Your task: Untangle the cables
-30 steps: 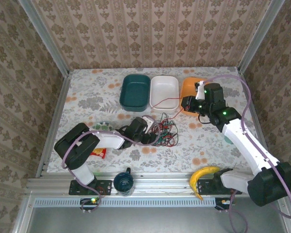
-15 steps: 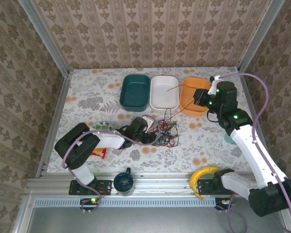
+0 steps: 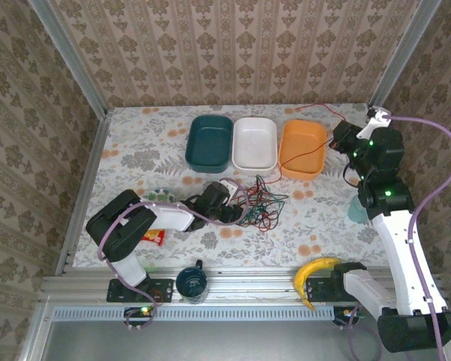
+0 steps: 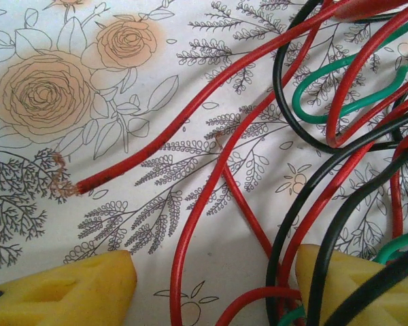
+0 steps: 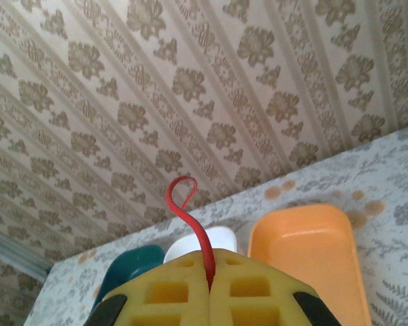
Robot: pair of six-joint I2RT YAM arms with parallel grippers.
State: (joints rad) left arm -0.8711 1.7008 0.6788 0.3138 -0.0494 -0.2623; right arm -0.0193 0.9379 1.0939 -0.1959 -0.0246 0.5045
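The tabletop (image 3: 128,147) carries a white covering printed with grey foliage and pale orange roses. Three wall panels enclose it, at the rear (image 3: 233,53), left (image 3: 22,165) and right (image 3: 436,68), each papered beige with brown damask motifs between vertical stripes. Silver aluminium posts (image 3: 69,60) stand at the rear corners. A silver aluminium rail (image 3: 248,284) borders the near edge. Lighting is even and diffuse.

Nothing readable can be made out anywhere, tbh. Some print is seen on the red and yellow packet (image 3: 153,238), but it's way too tiny to be read.
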